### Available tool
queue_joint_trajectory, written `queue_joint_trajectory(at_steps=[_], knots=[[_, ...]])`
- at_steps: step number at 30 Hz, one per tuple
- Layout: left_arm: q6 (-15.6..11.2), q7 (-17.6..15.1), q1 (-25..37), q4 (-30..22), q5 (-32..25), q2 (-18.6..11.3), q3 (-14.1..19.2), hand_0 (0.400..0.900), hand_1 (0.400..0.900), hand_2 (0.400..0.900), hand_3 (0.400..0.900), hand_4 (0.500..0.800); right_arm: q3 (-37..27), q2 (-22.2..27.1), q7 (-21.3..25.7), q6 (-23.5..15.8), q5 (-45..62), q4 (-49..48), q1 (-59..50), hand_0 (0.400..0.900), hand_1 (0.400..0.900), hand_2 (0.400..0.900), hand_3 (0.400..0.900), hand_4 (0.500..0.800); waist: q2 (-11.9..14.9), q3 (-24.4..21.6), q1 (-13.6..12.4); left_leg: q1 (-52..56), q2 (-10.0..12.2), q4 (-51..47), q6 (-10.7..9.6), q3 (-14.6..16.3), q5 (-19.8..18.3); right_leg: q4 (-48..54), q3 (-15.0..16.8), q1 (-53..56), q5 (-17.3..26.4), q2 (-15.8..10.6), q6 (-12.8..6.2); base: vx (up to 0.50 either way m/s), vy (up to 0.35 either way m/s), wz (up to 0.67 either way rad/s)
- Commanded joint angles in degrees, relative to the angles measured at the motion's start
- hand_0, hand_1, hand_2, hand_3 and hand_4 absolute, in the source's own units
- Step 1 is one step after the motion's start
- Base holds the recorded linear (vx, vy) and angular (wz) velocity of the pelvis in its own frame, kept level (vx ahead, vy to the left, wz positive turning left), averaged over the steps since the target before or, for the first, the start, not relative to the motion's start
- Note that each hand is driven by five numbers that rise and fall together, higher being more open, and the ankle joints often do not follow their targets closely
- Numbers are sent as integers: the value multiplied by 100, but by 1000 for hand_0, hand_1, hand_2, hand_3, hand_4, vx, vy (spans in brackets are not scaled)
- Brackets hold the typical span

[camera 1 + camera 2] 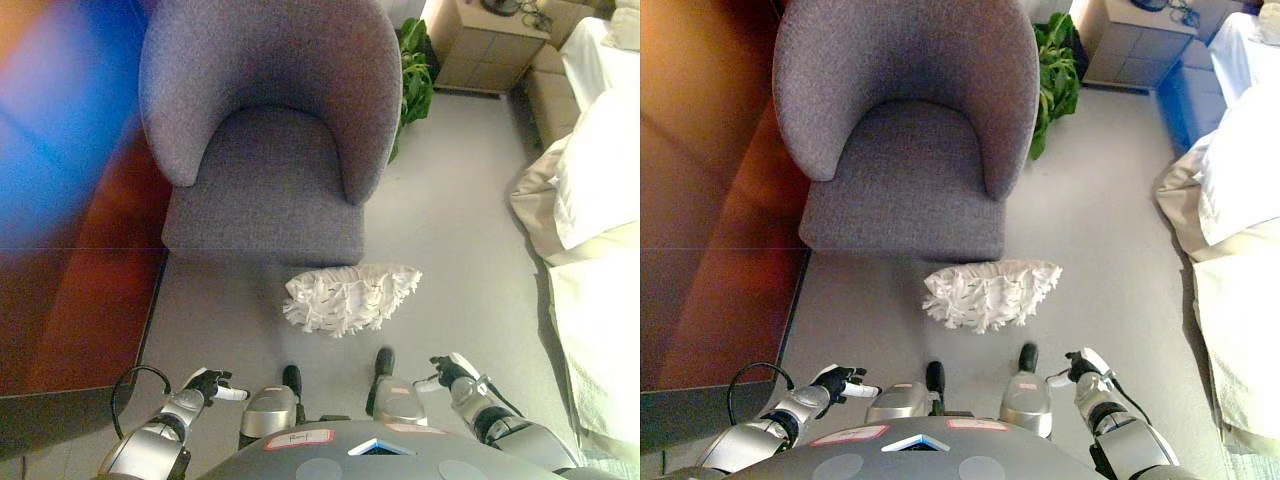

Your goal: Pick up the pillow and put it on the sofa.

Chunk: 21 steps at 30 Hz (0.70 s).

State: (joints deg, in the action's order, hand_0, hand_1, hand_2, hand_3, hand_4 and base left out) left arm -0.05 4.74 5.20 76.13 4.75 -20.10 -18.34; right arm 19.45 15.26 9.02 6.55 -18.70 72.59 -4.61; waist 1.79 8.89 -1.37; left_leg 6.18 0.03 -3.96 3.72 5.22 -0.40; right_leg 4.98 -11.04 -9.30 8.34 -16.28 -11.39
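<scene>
— Scanning left to right, we have the left robot hand point(212, 385) low at the view's bottom left, fingers loosely extended and holding nothing. Where does the pillow point(349, 297) lie from it?

— Ahead and to the right of it, on its edge on the floor point(450, 230), just in front of the sofa point(270, 150), near its front edge but not on it. Our right robot hand point(448, 372) sits at the bottom right, also relaxed and empty.

— So which robot hand do we judge nearer?

— Neither by much; the pillow lies between the two, a little closer to the right one. Its long axis runs side to side across our view, the right end tilted slightly up toward the sofa.

— Then we would reach forward with both, one at each end?

— That seems the fitting move to us, since the long axis spans the gap between our robot hands. Both are well apart from the pillow now, and the sofa seat waits straight beyond it.
</scene>
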Motion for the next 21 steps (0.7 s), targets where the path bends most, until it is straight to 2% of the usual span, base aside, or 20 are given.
queue_joint_trajectory(at_steps=[1, 3, 5, 7, 8, 9, 10, 11, 12, 13, 15, 16, 18, 19, 20, 21], knots=[[-102, -337, -13, -88, 139, -160, 12, 900, 900, 900, 900, 800, -135, 485, 459, -438, -363, -99, -319, 900, 900, 900, 900, 800, 105, 271, 75, -24, 535, 633, -280, -294, -502, -605, 459, -411, 612, -99, 138, 491, -381, 43], [-139, -437, -58, -115, 138, -166, 47, 900, 900, 900, 900, 800, -100, 527, 638, -465, -498, -180, -322, 900, 900, 900, 900, 800, 252, 274, 168, 165, 712, 872, -377, -300, -744, -563, 509, -413, 731, -131, 99, 534, -423, 84], [-149, -608, -123, -217, 131, -138, 39, 900, 900, 900, 900, 800, -118, 583, 865, -232, -602, -340, -269, 900, 900, 900, 900, 800, 317, 253, 317, 301, 964, 1084, -483, -573, -924, -988, 997, -279, 495, 36, 113, 492, -428, 119], [-188, -614, -137, -288, -48, -123, 103, 900, 900, 900, 900, 800, -73, 651, 1006, -168, -446, -455, -278, 900, 900, 900, 900, 800, 286, 234, 363, 488, 1190, 1020, -595, -509, -853, -1339, 877, -332, 275, 115, 118, 297, -306, 58], [-183, -619, -110, -280, -197, -73, 141, 900, 900, 900, 900, 800, -38, 717, 1084, -240, -586, -528, -374, 900, 900, 900, 900, 800, 255, 191, 380, 659, 1350, 917, -729, -430, -682, -1385, 702, -359, 233, 114, 161, 264, -281, 30], [-204, -623, -95, -274, -245, -29, 170, 900, 900, 900, 900, 800, 16, 770, 1033, -225, -618, -587, -464, 900, 900, 900, 900, 800, 194, 159, 380, 675, 1508, 886, -844, -419, -338, -1407, 633, -363, 163, 196, 237, 272, -356, 29], [-273, -589, -58, -263, -163, -9, 214, 900, 900, 900, 900, 800, 76, 844, 985, -213, -659, -636, -545, 900, 900, 900, 900, 800, 155, 117, 353, 474, 1642, 1038, -923, -472, 118, -1368, 635, -316, 48, 335, 357, 203, -351, 29], [-334, -530, -22, -276, -120, -6, 224, 900, 900, 900, 900, 800, 142, 929, 954, -205, -627, -668, -630, 900, 900, 900, 900, 800, 179, 108, 333, 222, 1723, 1363, -942, -490, 368, -1292, 594, -255, -8, 401, 445, 179, -356, 23], [-358, -542, 9, -298, -138, 19, 201, 900, 900, 900, 900, 800, 212, 1018, 860, -167, -598, -712, -746, 900, 900, 900, 900, 800, 214, 127, 298, -8, 1668, 1627, -902, -553, 376, -1227, 525, -204, -42, 431, 510, 178, -352, -2], [-367, -632, 46, -324, -198, 50, 171, 900, 900, 900, 900, 800, 292, 1137, 740, -117, -582, -757, -892, 900, 900, 900, 900, 800, 237, 182, 202, -278, 1509, 1778, -847, -654, 372, -1174, 464, -121, -121, 490, 594, 141, -292, -20], [-513, -740, 154, -340, -348, 48, 123, 900, 900, 900, 900, 800, 385, 1350, 675, -79, -461, -715, -1277, 900, 900, 900, 900, 800, 184, 382, 36, -683, 1122, 1750, -763, -776, 120, -1132, 411, 5, -234, 606, 622, 63, -180, -26], [-577, -779, 236, -357, -435, 28, 66, 900, 900, 900, 900, 800, 422, 1439, 613, -12, -406, -652, -1531, 900, 900, 900, 900, 800, 145, 475, -21, -908, 924, 1518, -732, -772, 132, -1109, 399, 11, -264, 653, 622, 3, -71, -12], [-578, -779, 244, -353, -437, 31, 68, 900, 900, 900, 900, 800, 423, 1441, 612, -13, -404, -647, -1542, 900, 900, 900, 900, 800, 142, 484, -21, -903, 924, 1520, -731, -771, 126, -1116, 400, 12, -273, 653, 621, -54, -31, 0], [-564, -795, 522, -485, -566, -44, -106, 900, 900, 900, 900, 800, 550, 1590, 468, 229, -191, -540, -2085, 900, 900, 900, 900, 800, -33, 802, -217, -1516, 764, 1115, -867, -749, 616, -1065, 314, 55, -362, 816, 642, -154, -111, -14], [-530, -777, 721, -515, -614, -82, -231, 900, 900, 900, 900, 800, 677, 1670, 196, 416, 13, -444, -2520, 900, 900, 900, 900, 800, -95, 982, -405, -1880, 644, 918, -887, -873, 812, -966, 272, 130, -450, 880, 694, -143, -126, -17], [-457, -759, 768, -543, -595, -107, -252, 900, 900, 900, 900, 800, 666, 1692, 32, 398, 71, -422, -2647, 900, 900, 900, 900, 800, -103, 1023, -441, -1913, 639, 904, -874, -870, 800, -958, 200, 157, -503, 873, 716, -29, -63, -18]])
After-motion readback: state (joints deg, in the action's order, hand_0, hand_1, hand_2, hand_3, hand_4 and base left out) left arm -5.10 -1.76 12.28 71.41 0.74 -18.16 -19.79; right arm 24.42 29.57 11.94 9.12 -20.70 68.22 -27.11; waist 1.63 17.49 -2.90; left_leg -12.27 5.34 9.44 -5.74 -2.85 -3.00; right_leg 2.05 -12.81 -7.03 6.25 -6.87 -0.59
